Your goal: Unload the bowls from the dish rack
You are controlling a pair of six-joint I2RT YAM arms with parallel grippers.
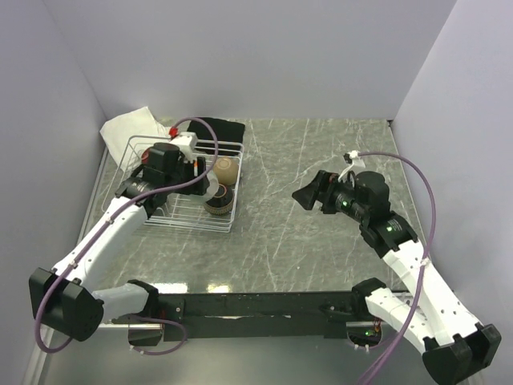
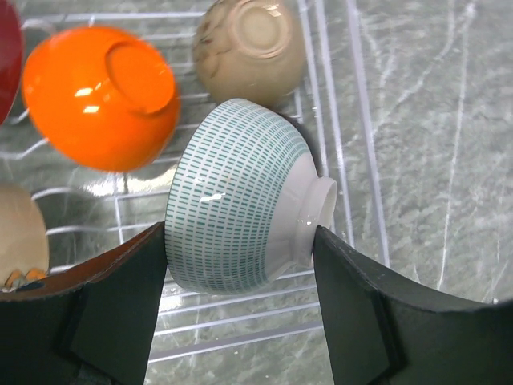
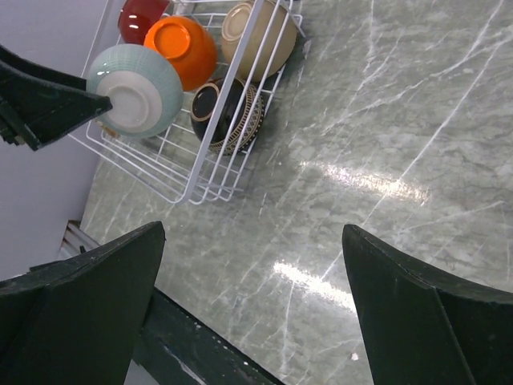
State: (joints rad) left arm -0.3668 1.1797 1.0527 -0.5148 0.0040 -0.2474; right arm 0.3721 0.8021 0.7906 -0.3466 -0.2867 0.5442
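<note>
My left gripper [image 2: 240, 234] is shut on the pale teal bowl [image 2: 240, 196], one finger on its rim and the other on its foot, holding it sideways above the white wire dish rack [image 2: 353, 144]. The bowl also shows in the right wrist view [image 3: 135, 88]. In the rack lie an orange bowl [image 2: 100, 96], a tan-brown bowl [image 2: 248, 48], a dark red bowl [image 3: 140, 16], a beige bowl [image 2: 16, 233] and a dark brown bowl [image 3: 228, 112]. My right gripper [image 3: 252, 265] is open and empty over bare table, right of the rack [image 1: 136, 144].
A white cloth [image 1: 132, 124] and a black cloth [image 1: 220, 128] lie behind the rack at the back wall. Walls close in the left, back and right sides. A black rail [image 1: 256, 305] runs along the table's near edge.
</note>
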